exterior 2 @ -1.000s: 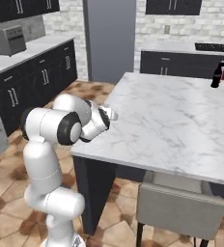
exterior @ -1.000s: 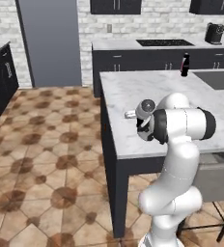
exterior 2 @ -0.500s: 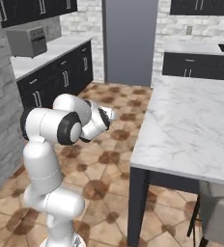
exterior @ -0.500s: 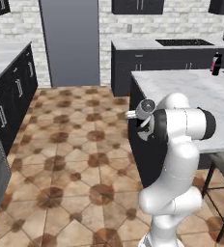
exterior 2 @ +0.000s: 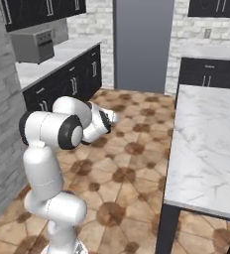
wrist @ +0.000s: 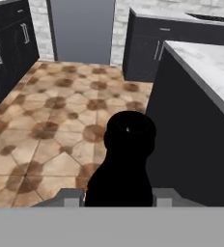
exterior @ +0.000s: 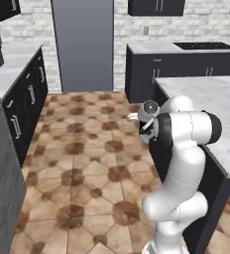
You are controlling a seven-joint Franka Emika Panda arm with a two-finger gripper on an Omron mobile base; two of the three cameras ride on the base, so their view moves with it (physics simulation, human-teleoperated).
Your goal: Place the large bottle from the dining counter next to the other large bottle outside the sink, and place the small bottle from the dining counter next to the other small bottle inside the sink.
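Arm: folded tight at the elbow, hand tucked close to its own body, beside the near-left corner of the dining counter (exterior: 211, 106). Gripper (wrist: 118, 195): jaws clamped on a dark bottle (wrist: 123, 164) (cap end pointing away from the hand), held over the tiled floor (wrist: 61, 120).

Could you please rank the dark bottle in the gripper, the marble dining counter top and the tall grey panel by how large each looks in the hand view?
1. Dark bottle, though it is closest to the camera, so its size is inflated.
2. Tall grey panel and dining counter top look about alike; I would not rank them.
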